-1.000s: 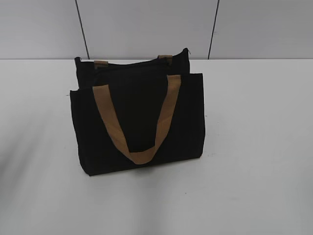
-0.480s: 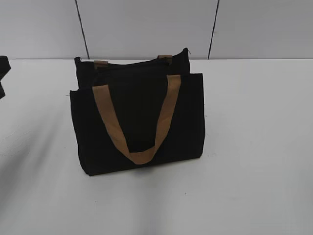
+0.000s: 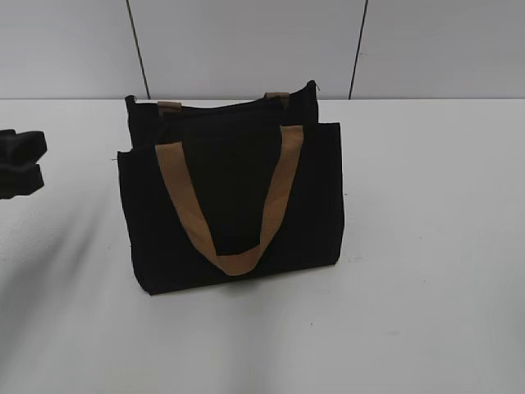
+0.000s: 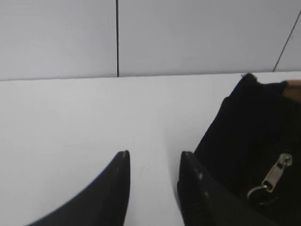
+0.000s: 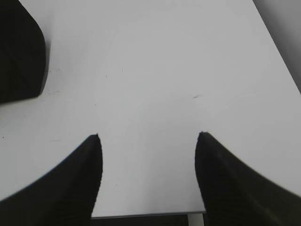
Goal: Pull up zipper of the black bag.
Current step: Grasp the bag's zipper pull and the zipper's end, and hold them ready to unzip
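Note:
The black bag (image 3: 238, 205) stands upright in the middle of the white table, its tan strap (image 3: 275, 197) hanging down the front panel. In the left wrist view the bag's end (image 4: 249, 136) fills the right side, and the silver zipper pull (image 4: 275, 173) with a small ring hangs on it, right of my right finger. My left gripper (image 4: 154, 159) is open and empty over bare table, just left of the bag; it shows at the left edge of the exterior view (image 3: 29, 160). My right gripper (image 5: 148, 136) is open and empty, out of the exterior view.
The white table (image 3: 426, 246) spreads wide on all sides of the bag. A grey panelled wall (image 3: 246, 41) stands behind. In the right wrist view the table's edge (image 5: 146, 214) lies between my fingers and the bag's corner (image 5: 21, 52) is at top left.
My left gripper has come into the exterior view from the left edge and moved right toward the bag. The bag has not moved.

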